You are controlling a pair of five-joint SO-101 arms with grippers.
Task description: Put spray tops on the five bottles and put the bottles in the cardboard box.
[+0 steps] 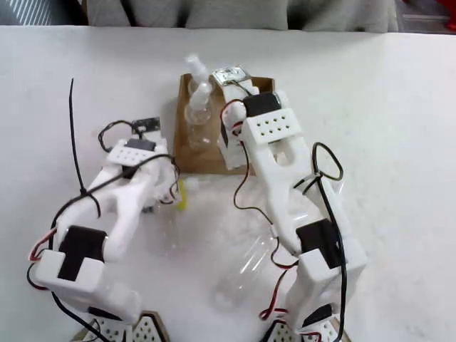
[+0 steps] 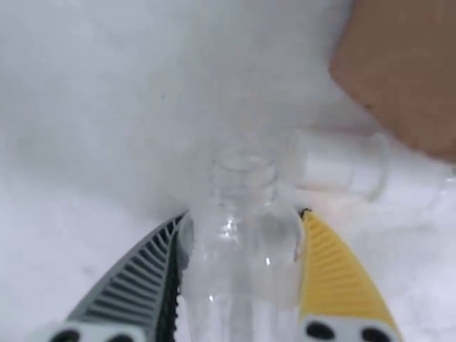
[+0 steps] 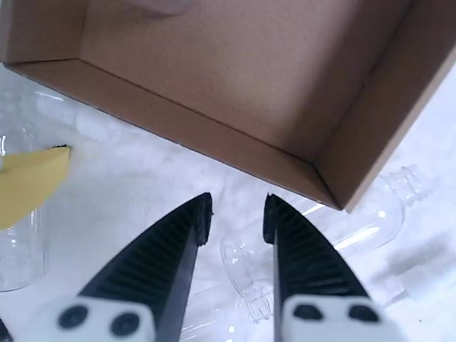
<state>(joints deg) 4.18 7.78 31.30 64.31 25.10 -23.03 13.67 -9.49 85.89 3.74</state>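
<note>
The clear round plastic bottle (image 2: 242, 256) looks smooth and glossy, catching small highlights. The brown cardboard box (image 3: 235, 78) is matt, plain paper board with a faintly fibrous face. The left gripper (image 2: 244, 216) has ribbed, matt plastic fingers (image 2: 335, 271), one grey and one yellow. The white table surface (image 2: 107, 107) seems soft and matt, perhaps cloth.

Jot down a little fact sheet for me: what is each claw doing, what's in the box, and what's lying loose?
Left gripper: shut on a clear bottle, its neck bare, no top fitted.
Right gripper: open, empty, above the table near a corner of the cardboard box.
In the box: two capped bottles wearing their spray tops.
Loose: a topless bottle lying beside that corner.
</note>
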